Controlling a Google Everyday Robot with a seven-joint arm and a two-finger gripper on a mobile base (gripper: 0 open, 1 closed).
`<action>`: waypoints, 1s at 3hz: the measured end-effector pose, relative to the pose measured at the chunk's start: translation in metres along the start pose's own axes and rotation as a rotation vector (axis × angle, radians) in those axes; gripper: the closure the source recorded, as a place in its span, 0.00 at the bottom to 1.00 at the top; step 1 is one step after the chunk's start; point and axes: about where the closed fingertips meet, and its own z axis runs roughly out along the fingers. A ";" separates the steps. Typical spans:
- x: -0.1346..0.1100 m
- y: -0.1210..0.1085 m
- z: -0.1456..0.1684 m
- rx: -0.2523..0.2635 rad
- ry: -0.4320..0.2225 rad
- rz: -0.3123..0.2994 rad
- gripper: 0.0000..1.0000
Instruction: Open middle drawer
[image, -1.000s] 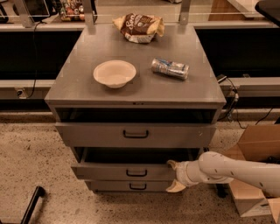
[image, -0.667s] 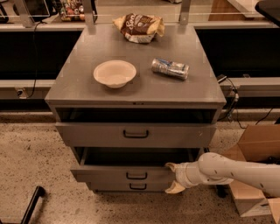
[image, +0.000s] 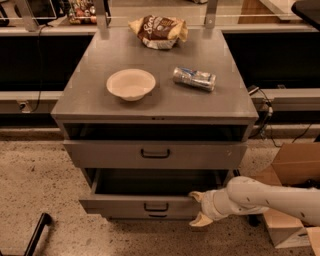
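- My gripper (image: 197, 209) sits low at the right end of the middle drawer's front panel, with my white forearm (image: 270, 197) reaching in from the right.
- Its fingers are spread apart. The upper tip (image: 195, 196) is at the panel's top rim and the lower tip (image: 201, 221) is by its bottom edge. I hold nothing, and I cannot tell whether either tip presses on the metal.
- The middle drawer (image: 125, 202) is already pulled out of the grey cabinet, with its dark inside open to view below the top drawer (image: 100, 155).
- Its small loop handle (image: 156, 206) is left of my gripper and untouched.
- Main risk: I am working at one end rather than at the handle, so I judge a pull from here could twist the drawer on its runners and make it bind.
- Second risk: the smooth panel edge offers little to hook, so my tips could slide off to the right.
- Third risk: my forearm lies near the cardboard box (image: 292, 165), and drawing back could nudge it.
- The top drawer also stands ajar, so lifting could knock my upper finger against its underside.
- Orientation: the drawer's long axis runs left to right, parallel to the cabinet's front. Its front panel faces the camera, and it travels that way.
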 end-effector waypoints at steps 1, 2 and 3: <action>-0.001 -0.001 -0.001 0.000 0.000 0.000 0.24; -0.002 -0.001 -0.003 0.000 0.000 0.000 0.02; -0.002 -0.001 -0.002 -0.001 -0.001 0.000 0.00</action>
